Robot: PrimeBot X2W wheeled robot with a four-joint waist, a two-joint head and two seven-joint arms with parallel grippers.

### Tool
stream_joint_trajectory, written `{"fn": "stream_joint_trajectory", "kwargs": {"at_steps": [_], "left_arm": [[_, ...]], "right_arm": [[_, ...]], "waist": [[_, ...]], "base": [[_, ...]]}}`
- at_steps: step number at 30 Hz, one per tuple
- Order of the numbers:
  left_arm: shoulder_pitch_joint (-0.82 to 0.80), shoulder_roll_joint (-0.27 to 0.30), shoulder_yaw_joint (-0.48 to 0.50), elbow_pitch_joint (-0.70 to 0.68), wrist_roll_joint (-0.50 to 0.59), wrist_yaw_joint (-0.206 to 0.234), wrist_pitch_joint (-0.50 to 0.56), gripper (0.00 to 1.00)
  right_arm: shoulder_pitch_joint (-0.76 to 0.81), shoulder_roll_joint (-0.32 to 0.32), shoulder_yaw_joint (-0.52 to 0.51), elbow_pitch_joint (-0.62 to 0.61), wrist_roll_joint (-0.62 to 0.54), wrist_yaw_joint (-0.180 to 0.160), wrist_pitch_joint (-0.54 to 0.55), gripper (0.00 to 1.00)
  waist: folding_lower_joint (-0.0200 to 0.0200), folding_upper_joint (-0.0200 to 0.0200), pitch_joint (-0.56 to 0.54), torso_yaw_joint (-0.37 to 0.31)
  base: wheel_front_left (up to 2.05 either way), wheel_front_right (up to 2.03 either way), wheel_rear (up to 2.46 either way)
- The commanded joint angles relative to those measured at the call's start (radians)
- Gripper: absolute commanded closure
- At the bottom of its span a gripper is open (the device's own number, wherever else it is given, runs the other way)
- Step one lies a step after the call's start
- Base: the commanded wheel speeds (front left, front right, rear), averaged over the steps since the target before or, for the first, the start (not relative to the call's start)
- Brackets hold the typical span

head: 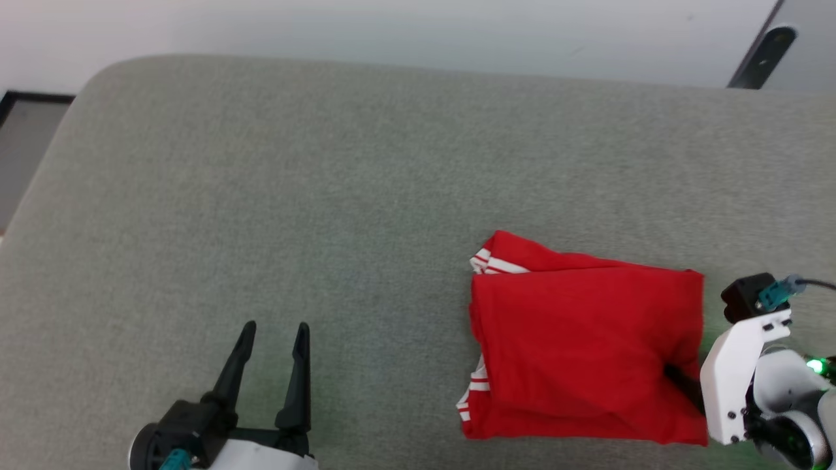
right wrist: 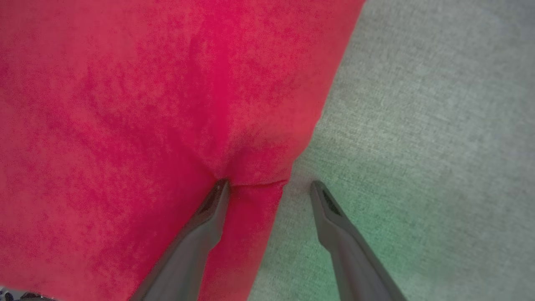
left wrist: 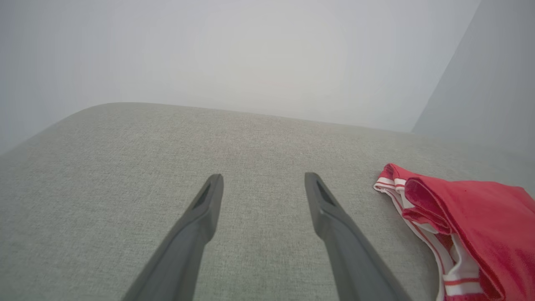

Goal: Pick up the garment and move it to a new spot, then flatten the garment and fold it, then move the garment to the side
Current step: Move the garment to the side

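The gray fabric-covered bench [head: 261,196] stretched across the head view, its far left corner rounded and its far edge against a pale wall [head: 418,32]. The garment [head: 581,346] lay folded into a rough red rectangle on the right half of the bench, on the side nearer the robot, well away from the far edge. White-and-red striped trim [head: 499,264] peeked out at both corners of its left side.

The right gripper [right wrist: 268,184] stood at the garment's right edge with its fingers spread and nothing clamped between them. One fingertip [right wrist: 220,188] pressed a dimple into the red cloth and the other rested over bare upholstery just beside it.

The left gripper [head: 275,329] hovered over bare bench toward the near left, well apart from the garment, fingers parted and empty.
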Motion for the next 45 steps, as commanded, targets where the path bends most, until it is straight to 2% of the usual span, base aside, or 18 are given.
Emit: {"fn": "stream_joint_trajectory", "kwargs": {"at_steps": [1,5,7,8,14,20,26,31,35,38,42,45], "left_arm": [[-0.016,-0.003,-0.002,0.002,-0.007,0.001,0.000,0.00],[-0.031,-0.004,-0.005,0.008,-0.015,0.000,0.000,0.00],[-0.040,-0.004,-0.004,0.012,-0.016,-0.001,0.000,0.00],[-0.042,-0.004,-0.003,0.015,-0.017,-0.001,0.000,0.00],[-0.041,-0.004,-0.001,0.022,-0.009,-0.006,0.000,0.00],[-0.043,-0.004,-0.005,0.020,0.005,-0.009,0.000,0.00],[-0.052,-0.001,-0.013,0.006,0.014,-0.013,0.000,0.00],[-0.060,0.007,-0.009,-0.013,0.019,-0.015,0.000,0.00],[-0.060,0.017,-0.007,-0.027,0.021,-0.013,0.000,0.00],[-0.065,0.027,-0.011,-0.036,0.022,-0.014,0.000,0.00],[-0.076,0.037,-0.014,-0.050,0.019,-0.014,0.000,0.00],[-0.083,0.045,-0.022,-0.053,0.021,-0.014,0.000,0.00]], "right_arm": [[-0.013,0.003,0.006,0.017,0.010,-0.001,0.011,0.00],[-0.003,0.024,0.018,0.048,0.011,-0.001,0.019,0.00],[-0.001,0.030,0.027,0.052,0.016,0.000,0.006,0.58],[-0.002,0.036,0.027,0.053,0.019,0.000,-0.006,1.00],[-0.016,0.046,0.006,0.053,0.025,0.000,-0.122,1.00],[-0.031,0.028,-0.073,0.034,0.050,-0.001,-0.227,1.00],[0.003,-0.060,-0.213,-0.001,0.061,-0.001,-0.236,1.00],[0.022,-0.138,-0.311,-0.005,0.056,-0.001,-0.223,1.00],[0.003,-0.204,-0.368,0.030,0.036,-0.001,-0.220,1.00],[-0.036,-0.226,-0.389,0.077,0.020,-0.001,-0.234,1.00],[-0.095,-0.260,-0.370,0.153,-0.056,-0.001,-0.277,1.00],[-0.135,-0.254,-0.361,0.228,-0.113,-0.001,-0.320,1.00]], "waist": [[0.0000,-0.0001,0.035,0.032],[0.0000,-0.0001,0.045,0.039],[0.0000,-0.0001,0.047,0.037],[0.0000,-0.0001,0.046,0.034],[0.0000,-0.0001,0.029,-0.018],[0.0000,-0.0001,0.024,-0.096],[0.0000,-0.0001,0.038,-0.153],[0.0000,-0.0001,0.050,-0.173],[0.0000,-0.0001,0.057,-0.185],[0.0000,-0.0001,0.069,-0.188],[0.0000,-0.0001,0.097,-0.184],[0.0000,-0.0001,0.120,-0.174]], "base": [[0.00,0.00,0.00],[0.00,0.00,0.00],[0.00,0.00,0.00],[0.00,0.00,0.00],[0.00,0.00,0.00],[0.00,0.00,0.00],[0.00,0.00,0.00],[0.00,0.00,0.00],[0.00,0.00,0.00],[0.00,0.00,0.00],[0.00,0.00,0.00],[0.00,0.00,0.00]]}}
